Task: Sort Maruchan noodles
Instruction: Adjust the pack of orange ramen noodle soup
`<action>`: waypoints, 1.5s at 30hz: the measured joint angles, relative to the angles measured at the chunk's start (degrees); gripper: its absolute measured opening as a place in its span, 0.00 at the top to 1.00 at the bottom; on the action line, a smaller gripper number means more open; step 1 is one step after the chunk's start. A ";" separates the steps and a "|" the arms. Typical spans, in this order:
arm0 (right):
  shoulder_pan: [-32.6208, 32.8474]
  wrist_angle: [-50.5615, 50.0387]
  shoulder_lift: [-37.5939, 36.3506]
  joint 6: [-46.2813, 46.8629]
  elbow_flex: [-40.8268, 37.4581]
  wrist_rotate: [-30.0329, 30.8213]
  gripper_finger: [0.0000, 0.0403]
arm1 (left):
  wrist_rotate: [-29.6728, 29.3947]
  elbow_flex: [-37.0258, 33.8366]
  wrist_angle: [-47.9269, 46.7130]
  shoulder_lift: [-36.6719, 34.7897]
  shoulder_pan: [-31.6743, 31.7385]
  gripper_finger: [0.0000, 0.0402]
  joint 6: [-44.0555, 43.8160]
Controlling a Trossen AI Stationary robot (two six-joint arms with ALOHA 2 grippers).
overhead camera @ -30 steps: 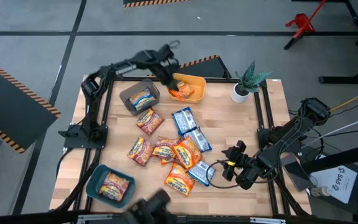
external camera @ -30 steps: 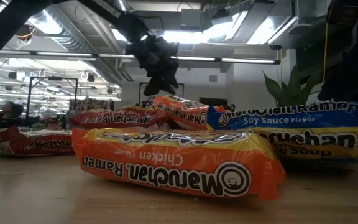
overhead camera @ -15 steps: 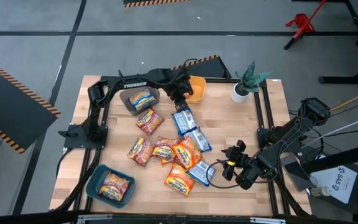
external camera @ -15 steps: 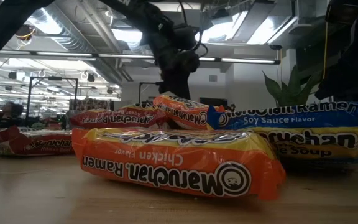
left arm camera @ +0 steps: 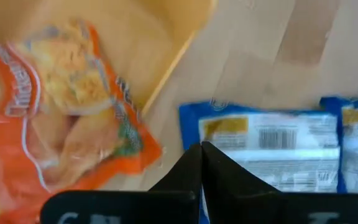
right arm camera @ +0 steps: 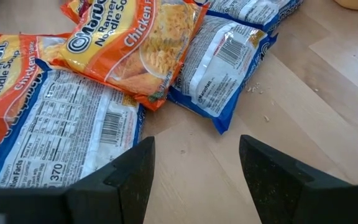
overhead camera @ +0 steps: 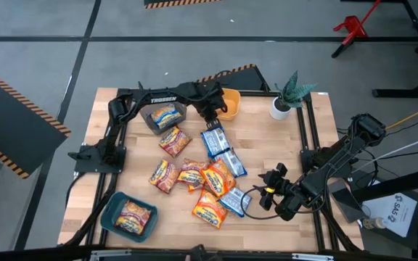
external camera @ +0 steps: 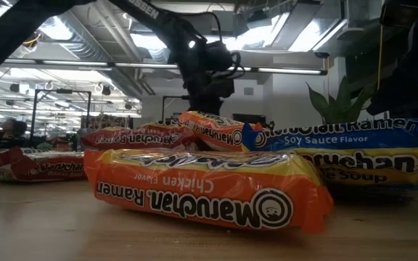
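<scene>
Several Maruchan noodles packets, orange, blue and red-pink, lie loose in a pile mid-table (overhead camera: 202, 177). One orange packet (left arm camera: 73, 124) lies in the yellow-orange bin (overhead camera: 228, 104), a corner sticking out past the rim. My left gripper (overhead camera: 209, 118) (left arm camera: 201, 149) is shut and empty, just above a blue packet (overhead camera: 214, 140) (left arm camera: 272, 149) beside that bin. My right gripper (overhead camera: 257, 197) (right arm camera: 194, 155) is open and low near the table's near right side, facing a blue packet (right arm camera: 225, 68) and an orange one (right arm camera: 142, 46) at the pile's edge.
A grey bin (overhead camera: 164, 114) at the far side and a teal bin (overhead camera: 129, 216) at the near left corner each hold a packet. A potted plant (overhead camera: 289, 98) stands at the far right. Bare wood lies right of the pile. The low view shows an orange packet (external camera: 209, 192) close up.
My left gripper has swung from over the yellow-orange bin's far left side toward the table's near edge and come down over the blue packet beside the bin. The packets on the table have not moved.
</scene>
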 joint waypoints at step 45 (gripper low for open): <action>0.00 -0.10 0.00 0.02 0.00 0.02 0.45 | -20.16 0.04 6.67 -0.25 3.86 1.00 6.33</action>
